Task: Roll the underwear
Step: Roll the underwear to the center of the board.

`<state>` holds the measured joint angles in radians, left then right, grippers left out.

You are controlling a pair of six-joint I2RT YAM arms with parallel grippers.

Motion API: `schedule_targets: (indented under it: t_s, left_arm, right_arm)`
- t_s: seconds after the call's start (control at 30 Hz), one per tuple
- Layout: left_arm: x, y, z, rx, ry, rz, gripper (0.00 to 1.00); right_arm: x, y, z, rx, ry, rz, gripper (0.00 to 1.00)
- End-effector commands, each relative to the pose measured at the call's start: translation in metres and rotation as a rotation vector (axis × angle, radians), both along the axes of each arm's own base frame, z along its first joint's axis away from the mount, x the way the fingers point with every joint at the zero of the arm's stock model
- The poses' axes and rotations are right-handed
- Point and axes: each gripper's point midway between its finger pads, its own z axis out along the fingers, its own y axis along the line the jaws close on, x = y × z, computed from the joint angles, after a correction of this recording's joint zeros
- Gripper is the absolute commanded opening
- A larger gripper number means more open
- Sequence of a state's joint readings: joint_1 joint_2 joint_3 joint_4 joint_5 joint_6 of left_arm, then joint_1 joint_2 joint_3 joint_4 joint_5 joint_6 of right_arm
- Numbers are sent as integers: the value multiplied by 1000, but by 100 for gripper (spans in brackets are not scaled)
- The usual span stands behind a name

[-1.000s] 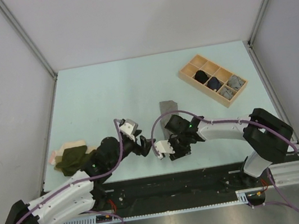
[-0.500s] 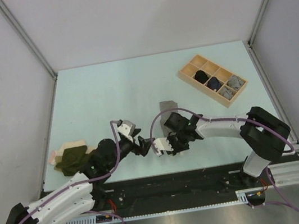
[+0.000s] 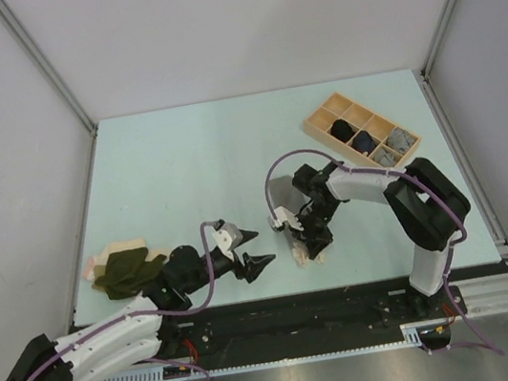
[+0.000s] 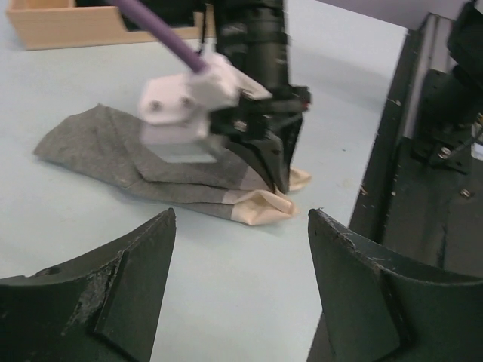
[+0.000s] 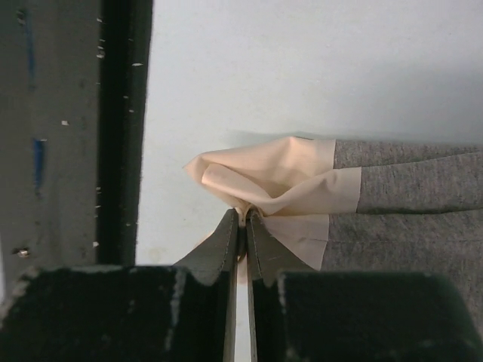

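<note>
The grey underwear (image 3: 280,191) is lying flat-ish on the table (image 3: 163,166), a bit right of centre in the top view. Its long axis runs from the upper middle of the frame down toward the bottom edge. The peach waistband (image 5: 279,170) is the end at the bottom, just beside the black rail (image 3: 349,299) along the table's near side. The right gripper (image 5: 240,219) has its jaws pressed together on a bunched fold of that waistband, so it's already pinching the end a roll would start from. The left gripper (image 3: 256,250) sits just left of it with its fingers spread wide and nothing in them. It faces the waistband end, near it but not touching as far as I can tell. I'd say the right arm is the one in position, and the roll has to travel up the frame along the garment, since there's basically no room behind the waistband before the rail. Above the garment the table is bare. The wooden tray (image 3: 321,122) is well off to the upper right and the olive-and-pink heap (image 3: 126,269) well off to the left, so neither should get in the way.
</note>
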<state>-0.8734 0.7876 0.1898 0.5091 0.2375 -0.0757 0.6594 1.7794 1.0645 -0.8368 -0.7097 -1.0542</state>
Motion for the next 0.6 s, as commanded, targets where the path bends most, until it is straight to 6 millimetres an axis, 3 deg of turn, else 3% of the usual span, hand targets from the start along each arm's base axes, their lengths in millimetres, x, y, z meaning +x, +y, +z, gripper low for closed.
schedule_targets:
  t_s: [0.0, 0.2, 0.37, 0.57]
  left_arm:
    - [-20, -13, 11, -18, -133, -126, 75]
    - [-31, -27, -8, 91, -158, -198, 73]
    - [-24, -38, -18, 170, -185, -211, 74]
    - [-9, -52, -24, 254, -229, -218, 73]
  right_arm:
    - [-8, 4, 28, 83, 197, -18, 4]
    - [-1, 4, 39, 106, 334, -36, 3]
    - [5, 1, 38, 97, 402, -66, 2]
    - [25, 1, 39, 95, 450, -121, 2]
